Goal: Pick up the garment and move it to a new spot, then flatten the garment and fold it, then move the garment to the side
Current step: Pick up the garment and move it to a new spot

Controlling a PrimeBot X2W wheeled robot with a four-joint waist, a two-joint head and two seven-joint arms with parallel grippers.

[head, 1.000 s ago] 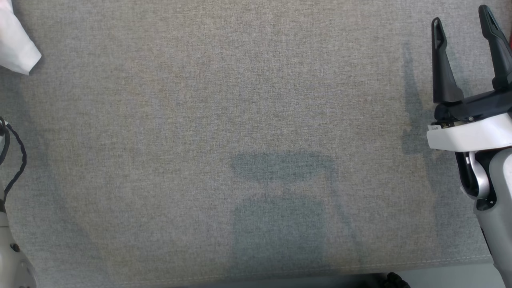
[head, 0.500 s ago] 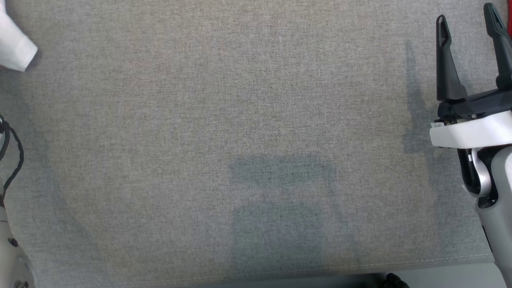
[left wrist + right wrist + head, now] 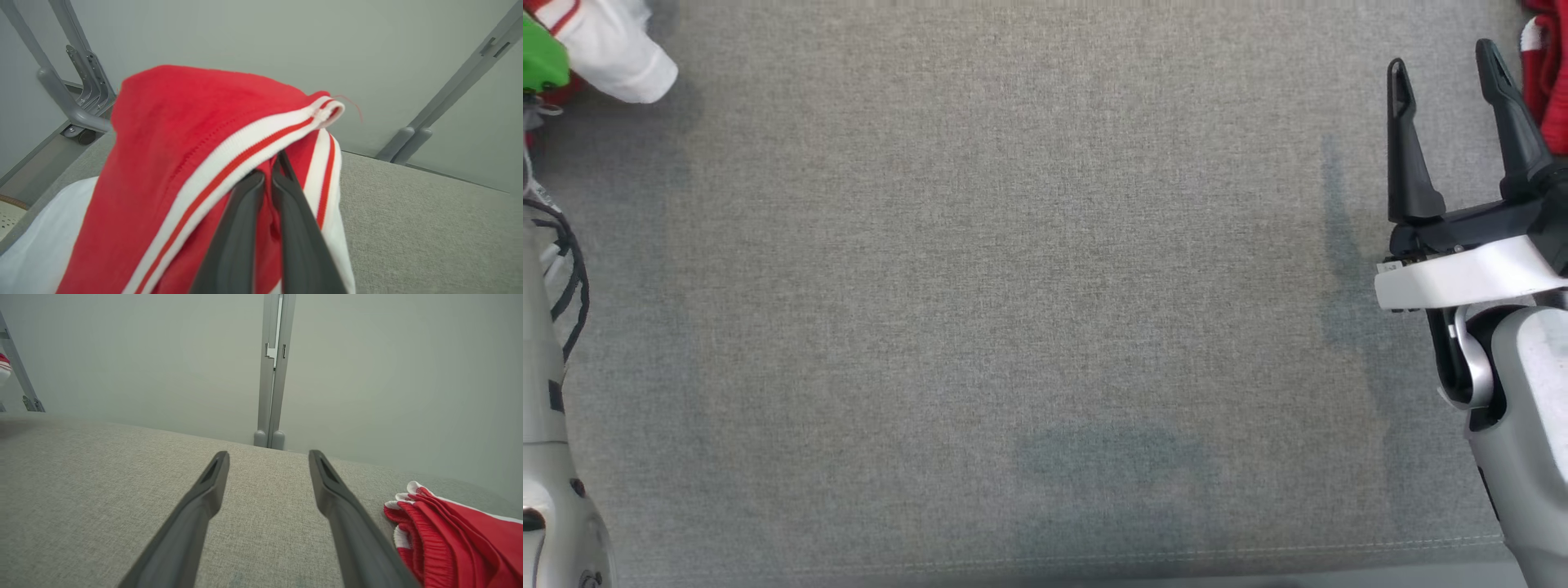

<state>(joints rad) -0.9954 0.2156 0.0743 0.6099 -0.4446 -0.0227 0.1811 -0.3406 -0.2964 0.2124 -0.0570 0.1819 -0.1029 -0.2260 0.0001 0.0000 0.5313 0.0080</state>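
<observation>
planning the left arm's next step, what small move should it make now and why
Probably lift the left gripper and carry the red-and-white garment toward the middle of the grey table: its jaws are shut on that garment, while the right gripper stands open.

My left gripper (image 3: pixel 267 179) has gone from wide open to closed, and its fingers now press together on the red-and-white garment (image 3: pixel 184 134). My head camera has shifted. In the head view the garment's white end (image 3: pixel 617 57) reaches further in at the upper left, and a red cloth (image 3: pixel 1547 90) has come in at the right edge.
</observation>
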